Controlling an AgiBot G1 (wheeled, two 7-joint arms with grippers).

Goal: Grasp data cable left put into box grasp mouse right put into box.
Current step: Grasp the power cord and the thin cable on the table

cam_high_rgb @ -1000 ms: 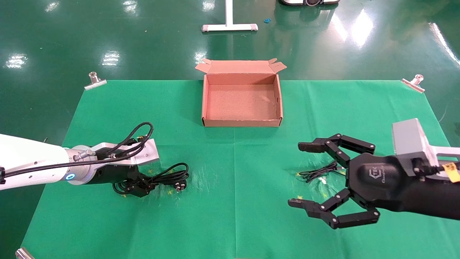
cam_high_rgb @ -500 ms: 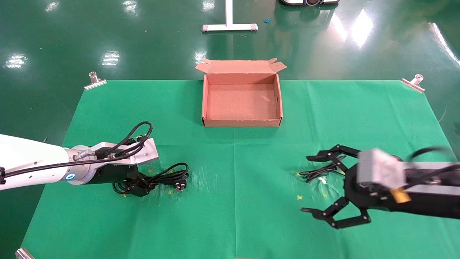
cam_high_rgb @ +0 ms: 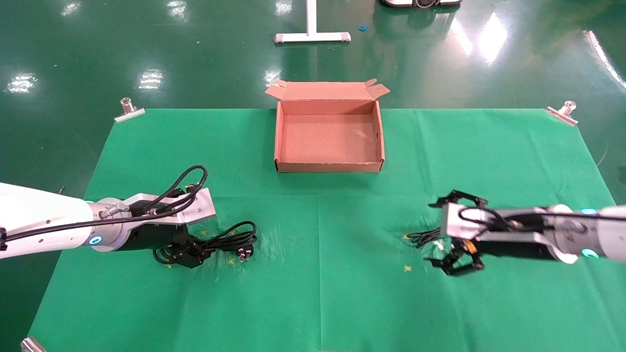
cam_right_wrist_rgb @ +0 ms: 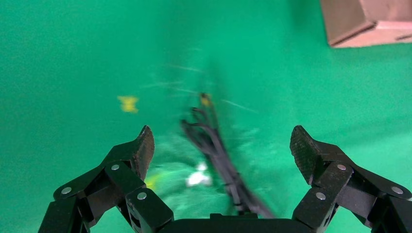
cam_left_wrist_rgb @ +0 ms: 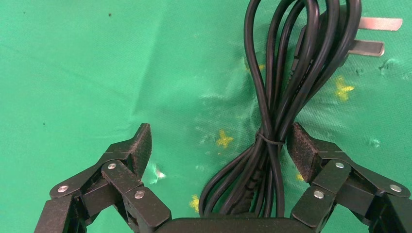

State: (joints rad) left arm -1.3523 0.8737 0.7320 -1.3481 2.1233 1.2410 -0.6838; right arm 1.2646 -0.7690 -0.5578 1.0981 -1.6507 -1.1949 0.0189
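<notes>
From the head camera we see the left gripper (cam_high_rgb: 188, 254) low over the cable (cam_high_rgb: 230, 239) at the table's (cam_high_rgb: 318, 293) left side, while the right gripper (cam_high_rgb: 452, 234) hangs over a thin cord (cam_high_rgb: 423, 237) on the right. The mouse itself we cannot make out. The box (cam_high_rgb: 328, 167) sits empty at the far middle — reachable by either arm, we judge.

At the left wrist, our jaws stand wide apart astride the tied cable bundle (cam_left_wrist_rgb: 267, 141), one pad (cam_left_wrist_rgb: 302, 150) touching it, the plug (cam_left_wrist_rgb: 350, 39) beyond.

At the right wrist the jaws gape too, the cord (cam_right_wrist_rgb: 218, 150) between them, a box corner (cam_right_wrist_rgb: 359, 24) beyond.

Green cloth covers the table, clipped at its corners (cam_high_rgb: 129, 110); a glossy green floor (cam_high_rgb: 98, 49) lies around it.
</notes>
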